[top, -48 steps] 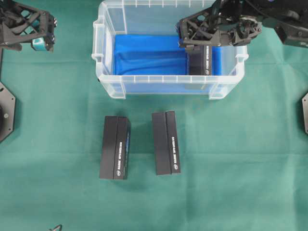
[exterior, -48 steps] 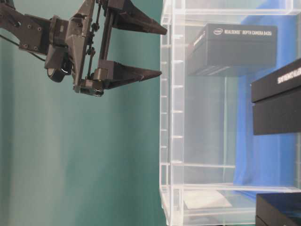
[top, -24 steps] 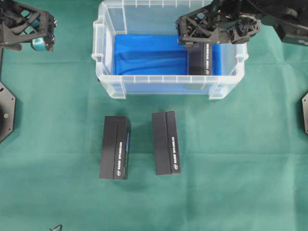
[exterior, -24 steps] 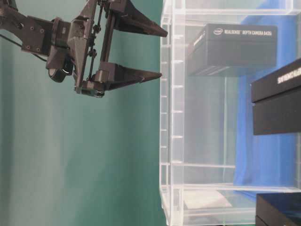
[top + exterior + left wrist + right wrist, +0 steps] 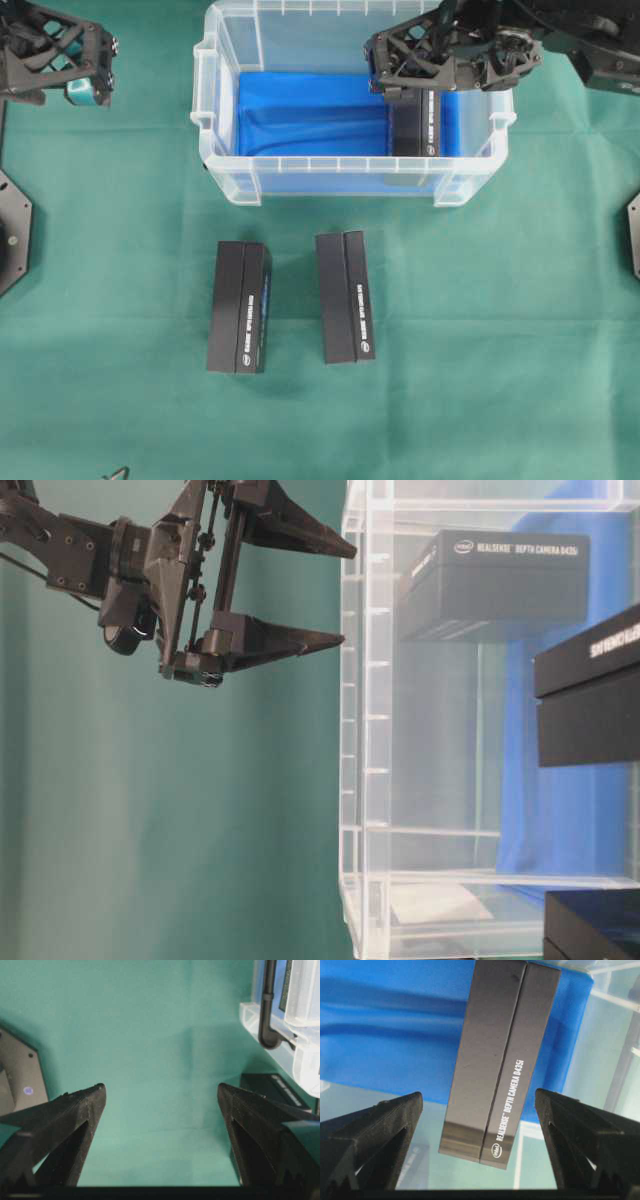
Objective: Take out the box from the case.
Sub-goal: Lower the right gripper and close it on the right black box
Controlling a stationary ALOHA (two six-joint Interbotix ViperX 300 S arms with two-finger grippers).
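Box [image 5: 499, 1060] between wide-open right claw [image 5: 479, 1105]

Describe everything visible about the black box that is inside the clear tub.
The box is a long, slim black carton, matte like cardboard, with a lengthwise seam and white side print reading "RealSense Depth Camera D435i". It stands on a narrow long side on the blue lining at the right end of the case, closed and intact. The right end effector hangs open above it, fingers either side, not touching it.

Bright, even overhead light; soft short shadows, mild glare on clear plastic, near jaws slightly blurred.
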